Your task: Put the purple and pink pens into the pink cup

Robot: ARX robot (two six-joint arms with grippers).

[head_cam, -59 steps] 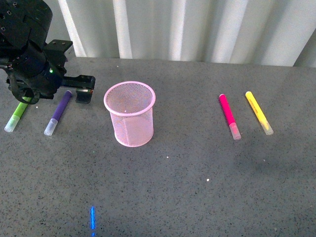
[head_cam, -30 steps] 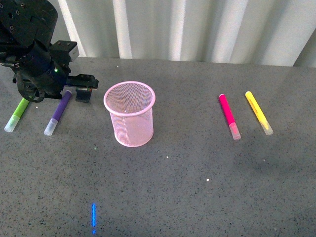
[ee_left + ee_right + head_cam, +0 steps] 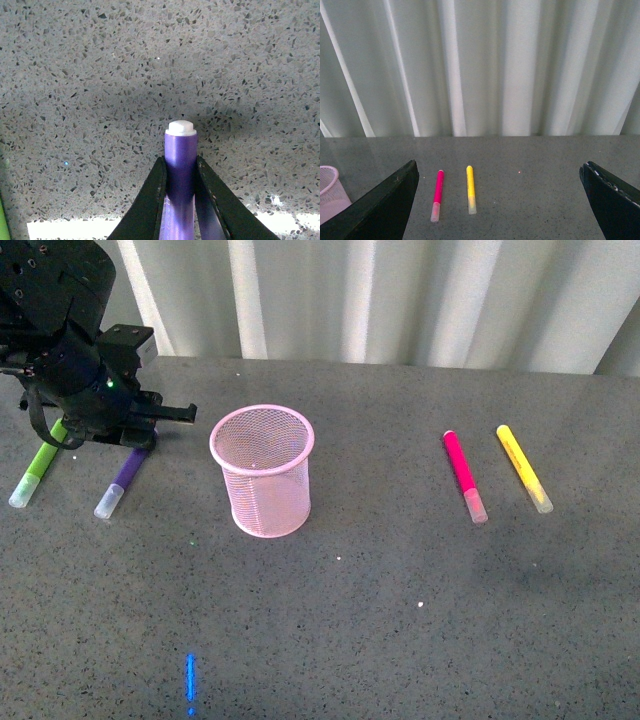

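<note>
Black right fingers (image 3: 385, 205): apart, empty, near side
Pink cup (image 3: 262, 475): light mesh, tips easily; left of bench centre
Purple pen (image 3: 120, 480): light, stiff, slick plastic; flat by left edge
Pink pen (image 3: 462, 470): right of cup; take mid-barrel
Left fingers (image 3: 150, 200): clamped on purple pen's tail end
</note>
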